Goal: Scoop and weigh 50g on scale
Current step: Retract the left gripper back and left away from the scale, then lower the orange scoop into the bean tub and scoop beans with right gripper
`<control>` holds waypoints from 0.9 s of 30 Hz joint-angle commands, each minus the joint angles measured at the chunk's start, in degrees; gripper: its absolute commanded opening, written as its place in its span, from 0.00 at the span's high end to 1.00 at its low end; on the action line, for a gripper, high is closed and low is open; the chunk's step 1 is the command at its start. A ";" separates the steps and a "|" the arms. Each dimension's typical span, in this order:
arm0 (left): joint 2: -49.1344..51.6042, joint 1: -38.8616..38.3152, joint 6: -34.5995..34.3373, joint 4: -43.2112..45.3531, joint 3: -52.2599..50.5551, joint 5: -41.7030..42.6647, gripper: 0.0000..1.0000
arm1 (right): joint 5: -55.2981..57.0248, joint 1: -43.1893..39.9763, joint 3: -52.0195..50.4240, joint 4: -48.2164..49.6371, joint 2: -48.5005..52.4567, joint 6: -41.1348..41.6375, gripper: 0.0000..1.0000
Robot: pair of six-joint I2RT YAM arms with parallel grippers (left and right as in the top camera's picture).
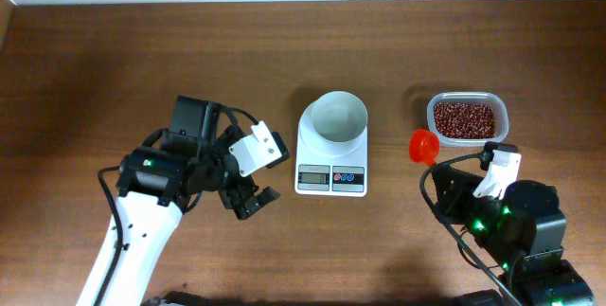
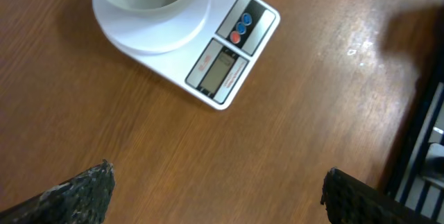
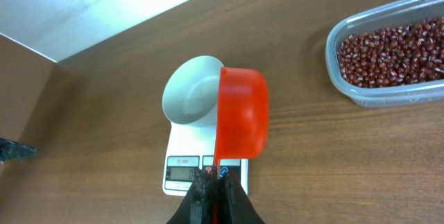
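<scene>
right gripper (image 3: 211,182) clamped tight on red scoop (image 3: 243,113) handle; scoop looks empty. scale (image 3: 182,172) with white bowl (image 3: 191,99) sits ahead of those jaws, bean tub (image 3: 388,50) ahead-right. left gripper (image 2: 218,186) wide open, holding nothing. Risk: thin handle twists in the pinch while digging, and beans spill beside the bowl.

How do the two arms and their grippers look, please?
The left arm has a white link, black joints, black cables and a small green mark. The right arm is black with green lights. The left gripper and right gripper carry white housings and black fingers.
</scene>
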 commanded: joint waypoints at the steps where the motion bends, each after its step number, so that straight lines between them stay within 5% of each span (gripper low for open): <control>1: 0.13 3.10 1.14 0.02 0.90 0.17 0.01 | -1.18 -0.42 0.24 -0.13 -0.28 0.59 0.96; 27: -0.13 4.24 0.28 0.35 1.75 3.26 0.01 | -2.45 -0.42 0.24 -0.52 -0.28 0.61 0.96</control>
